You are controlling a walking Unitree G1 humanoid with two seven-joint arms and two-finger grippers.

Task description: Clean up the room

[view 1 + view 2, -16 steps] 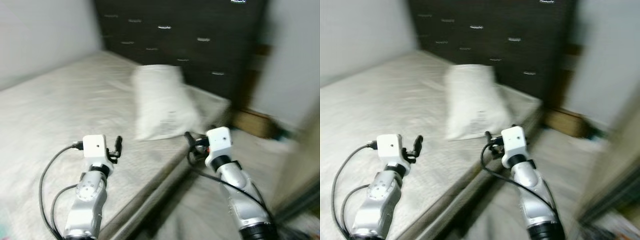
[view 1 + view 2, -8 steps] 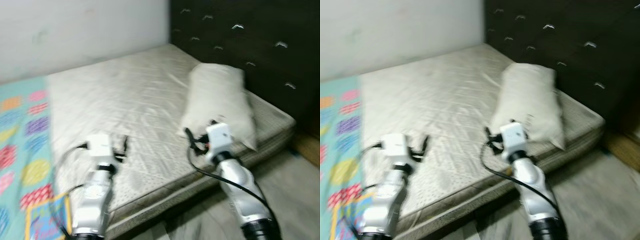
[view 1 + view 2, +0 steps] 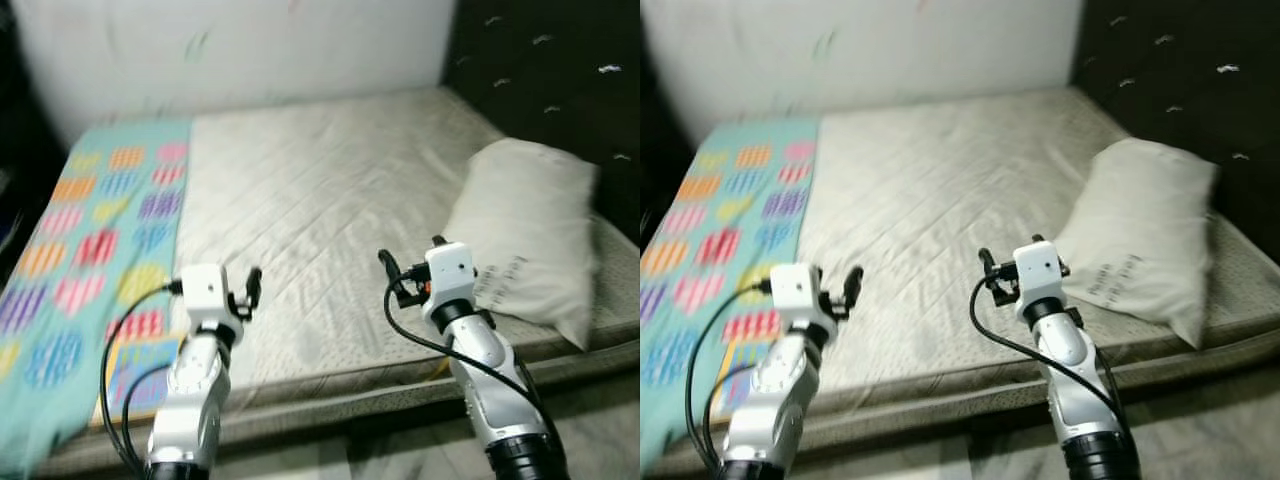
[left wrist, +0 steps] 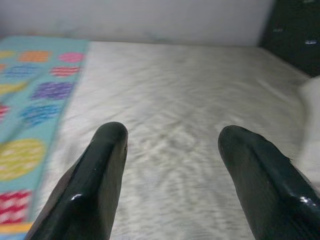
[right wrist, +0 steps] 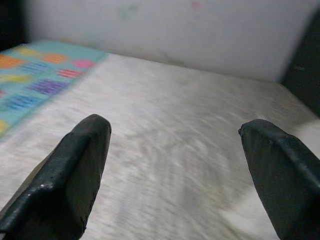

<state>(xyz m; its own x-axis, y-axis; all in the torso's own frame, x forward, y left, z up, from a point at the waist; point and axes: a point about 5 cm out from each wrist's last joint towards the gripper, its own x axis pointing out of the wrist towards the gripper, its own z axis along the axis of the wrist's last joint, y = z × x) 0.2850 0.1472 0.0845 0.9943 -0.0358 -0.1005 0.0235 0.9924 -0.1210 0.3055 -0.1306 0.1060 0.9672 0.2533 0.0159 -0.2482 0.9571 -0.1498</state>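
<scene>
Bed (image 3: 330, 190), bare and pale, spans the head views, its quilted mattress running back to a light wall (image 3: 250, 50). A white pillow (image 3: 525, 240) lies on the bed's right part, close to the dark tufted headboard (image 3: 550, 60) and reaching toward the mattress's near edge. A turquoise blanket (image 3: 90, 230) with coloured patches in rows covers the bed's left part, from near the wall down to the near edge, where it hangs over slightly. The mattress between blanket and pillow is uncovered and lightly creased.

The left pincer (image 4: 172, 145) is held above the near part of the bed, just beside the blanket's edge, with its two black fingers (image 4: 100, 170) spread apart and nothing between them. In its wrist view the blanket lies to one side of the fingers and the mattress stretches ahead to the wall, the headboard dark at the far corner.

The right pincer (image 5: 175, 145) hovers over the mattress's near part, just beside the pillow's near end and not touching it. Its fingers (image 5: 75, 165) are spread wide with nothing held. Black cables loop from both silver arms. A strip of grey floor (image 3: 590, 390) shows below the bed's near edge at the right
</scene>
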